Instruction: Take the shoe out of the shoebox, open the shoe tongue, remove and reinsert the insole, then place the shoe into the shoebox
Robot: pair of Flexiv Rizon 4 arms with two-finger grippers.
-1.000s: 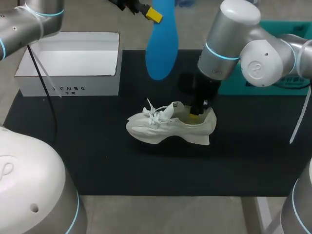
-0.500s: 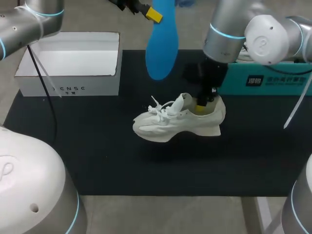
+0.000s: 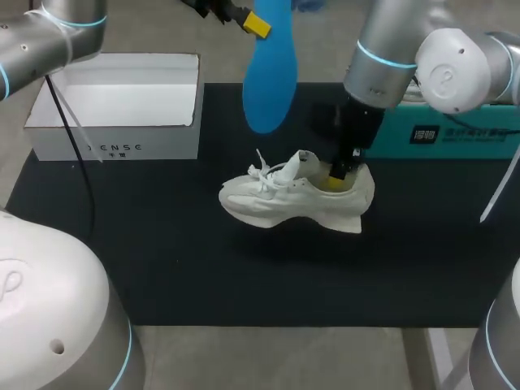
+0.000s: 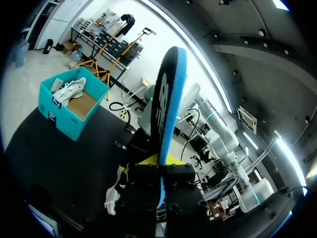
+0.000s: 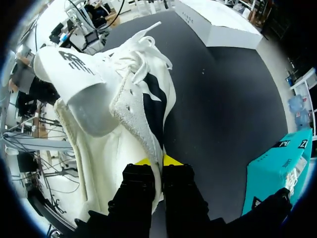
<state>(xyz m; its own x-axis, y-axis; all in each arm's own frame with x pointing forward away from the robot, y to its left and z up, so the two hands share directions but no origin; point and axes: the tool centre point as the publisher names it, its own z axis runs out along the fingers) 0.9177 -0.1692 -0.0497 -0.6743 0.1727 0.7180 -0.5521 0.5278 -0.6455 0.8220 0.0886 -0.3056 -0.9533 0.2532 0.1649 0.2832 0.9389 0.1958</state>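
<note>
A white shoe (image 3: 296,201) hangs just above the black mat, heel side pinched by my right gripper (image 3: 342,176), which is shut on its collar. In the right wrist view the shoe (image 5: 124,119) fills the space ahead of the gripper (image 5: 158,161), tongue folded up and laces loose. My left gripper (image 3: 252,22) holds a blue insole (image 3: 269,71) high over the mat's far edge, toe end hanging down. From the left wrist the insole (image 4: 168,114) stands edge-on between the shut fingers of the left gripper (image 4: 162,159). The white shoebox (image 3: 118,106) lies open at the far left.
A teal box (image 3: 455,134) stands at the mat's far right, behind my right arm; it shows in the left wrist view as the teal box (image 4: 72,106) with white things inside. The black mat (image 3: 162,268) covers the table.
My right gripper lifted the shoe off the mat and carried it slightly right and away, then tilted it. The left arm and insole stayed still.
</note>
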